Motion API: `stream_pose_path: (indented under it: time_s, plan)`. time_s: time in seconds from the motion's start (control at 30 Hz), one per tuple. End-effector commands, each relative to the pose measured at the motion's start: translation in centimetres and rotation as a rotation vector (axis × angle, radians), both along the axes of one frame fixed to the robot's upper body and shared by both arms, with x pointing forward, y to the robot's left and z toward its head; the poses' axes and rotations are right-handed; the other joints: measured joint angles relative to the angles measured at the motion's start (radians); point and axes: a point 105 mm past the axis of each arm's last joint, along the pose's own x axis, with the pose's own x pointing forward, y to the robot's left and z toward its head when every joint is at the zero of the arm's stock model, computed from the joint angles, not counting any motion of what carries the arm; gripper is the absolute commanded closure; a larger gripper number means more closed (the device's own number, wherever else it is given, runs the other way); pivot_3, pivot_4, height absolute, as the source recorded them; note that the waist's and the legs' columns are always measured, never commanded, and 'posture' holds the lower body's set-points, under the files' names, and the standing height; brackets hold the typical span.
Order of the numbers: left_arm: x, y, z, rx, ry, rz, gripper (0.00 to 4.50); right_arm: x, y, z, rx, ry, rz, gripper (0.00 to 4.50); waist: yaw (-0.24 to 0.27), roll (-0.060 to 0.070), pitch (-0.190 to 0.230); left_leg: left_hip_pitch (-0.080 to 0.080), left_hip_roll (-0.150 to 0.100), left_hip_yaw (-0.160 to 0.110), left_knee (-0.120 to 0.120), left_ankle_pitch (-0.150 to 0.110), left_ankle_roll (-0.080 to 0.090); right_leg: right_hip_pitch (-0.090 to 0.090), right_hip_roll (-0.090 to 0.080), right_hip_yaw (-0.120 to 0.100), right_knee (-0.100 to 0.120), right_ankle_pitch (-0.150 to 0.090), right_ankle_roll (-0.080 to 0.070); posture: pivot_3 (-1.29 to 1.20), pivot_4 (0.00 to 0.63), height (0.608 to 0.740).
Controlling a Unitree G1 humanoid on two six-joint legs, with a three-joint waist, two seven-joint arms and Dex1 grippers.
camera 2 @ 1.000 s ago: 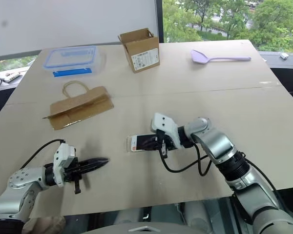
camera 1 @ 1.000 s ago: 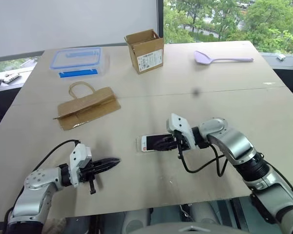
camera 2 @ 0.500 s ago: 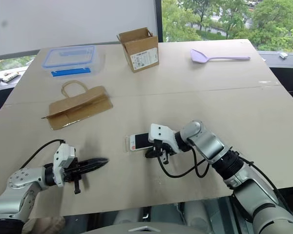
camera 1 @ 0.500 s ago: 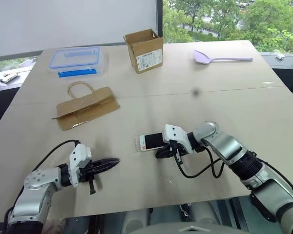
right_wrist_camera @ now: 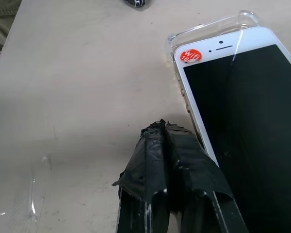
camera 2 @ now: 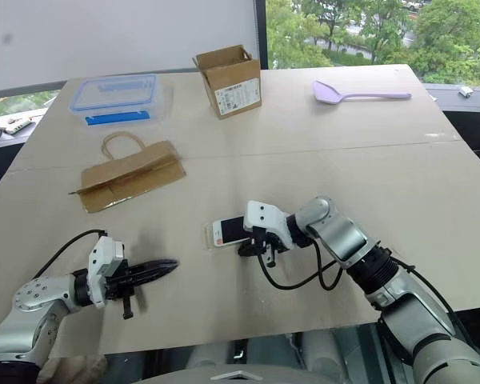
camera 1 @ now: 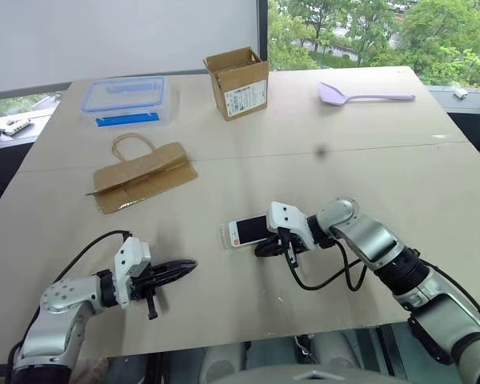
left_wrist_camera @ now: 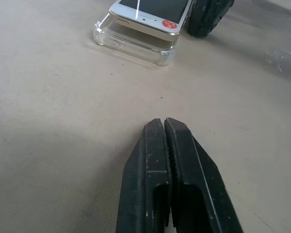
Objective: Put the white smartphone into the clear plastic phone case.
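Observation:
The white smartphone (camera 1: 250,230), with a black screen and a red sticker at one end, lies face up on top of the clear plastic phone case (left_wrist_camera: 131,43) at the table's front middle. Its sticker end rides above the case's rim. My right gripper (camera 1: 264,250) is shut with nothing in it. Its taped black tips (right_wrist_camera: 162,128) rest low on the table against the phone's near long edge (right_wrist_camera: 242,111). My left gripper (camera 1: 184,266) is shut and empty, hovering low to the left of the phone and pointing at it (left_wrist_camera: 164,124).
At the back left stands a clear food box with a blue lid (camera 1: 126,98), and a flattened paper bag (camera 1: 144,174) lies in front of it. An open cardboard box (camera 1: 238,82) and a purple spatula (camera 1: 360,96) are at the back.
My right gripper has come down off the phone's screen to the table beside the phone's near edge, uncovering the screen. The left arm has stayed still.

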Motion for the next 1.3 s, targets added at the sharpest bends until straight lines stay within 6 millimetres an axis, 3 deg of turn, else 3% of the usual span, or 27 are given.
stream_pose_path:
  time_s: [0.03,0.17,0.37,0.67,0.8,1.0,1.1,1.3]
  plan:
    - [-0.2,-0.3,0.2,-0.001,-0.008,-0.011,4.46,-0.7,0.0,1.7,0.063,0.012,0.038,4.50,0.000,0.000,0.000,0.000,0.000,0.000,0.000,0.000,0.000,0.000,0.000,0.000,0.000,0.000,0.000,0.00,0.150,0.740]
    - [-0.2,-0.3,0.3,0.000,-0.008,-0.011,4.46,-0.8,0.5,2.8,0.118,0.030,0.025,4.50,0.000,0.000,0.000,0.000,0.000,0.000,0.000,0.000,0.000,0.000,0.000,0.000,0.000,0.000,0.000,0.00,0.150,0.740]
    - [0.0,-0.6,0.5,-0.001,-0.011,-0.014,4.46,0.6,0.7,1.5,0.066,-0.031,-0.039,4.50,0.001,0.000,0.000,0.000,0.000,0.000,0.000,0.000,0.000,0.000,0.000,0.000,0.000,0.000,0.000,0.00,0.150,0.740]
    - [0.1,-0.7,0.8,0.002,-0.013,-0.014,4.46,0.3,0.6,1.9,0.086,-0.034,-0.023,4.50,0.001,0.000,0.001,0.000,0.000,0.000,0.000,0.000,0.000,0.000,0.000,0.000,0.000,0.000,0.000,0.00,0.150,0.740]
    - [0.1,-0.7,0.9,0.002,-0.015,-0.013,4.46,-0.5,0.9,3.1,0.138,0.002,0.014,4.50,0.001,0.000,0.001,0.000,0.000,0.000,0.000,0.000,0.000,0.000,0.000,0.000,0.000,0.000,0.000,0.00,0.150,0.740]
    - [0.1,-1.0,1.1,-0.001,-0.016,-0.012,4.46,-0.1,1.9,4.9,0.224,0.003,-0.013,4.50,0.000,-0.001,0.001,0.000,0.000,0.000,0.000,0.000,0.000,0.000,0.000,0.000,0.000,0.000,0.000,0.00,0.150,0.740]
    - [0.1,-1.0,1.1,-0.002,-0.017,-0.010,4.46,0.5,2.0,4.4,0.201,-0.025,-0.037,4.50,0.000,-0.001,0.001,0.000,0.000,0.000,0.000,0.000,0.000,0.000,0.000,0.000,0.000,0.000,0.000,0.00,0.150,0.740]
    - [0.2,-1.1,1.3,-0.003,-0.021,-0.007,4.46,1.9,1.3,0.8,0.032,-0.152,-0.067,4.50,0.000,-0.001,0.001,0.000,0.000,0.000,0.000,0.000,0.000,0.000,0.000,0.000,0.000,0.000,0.000,0.00,0.150,0.740]
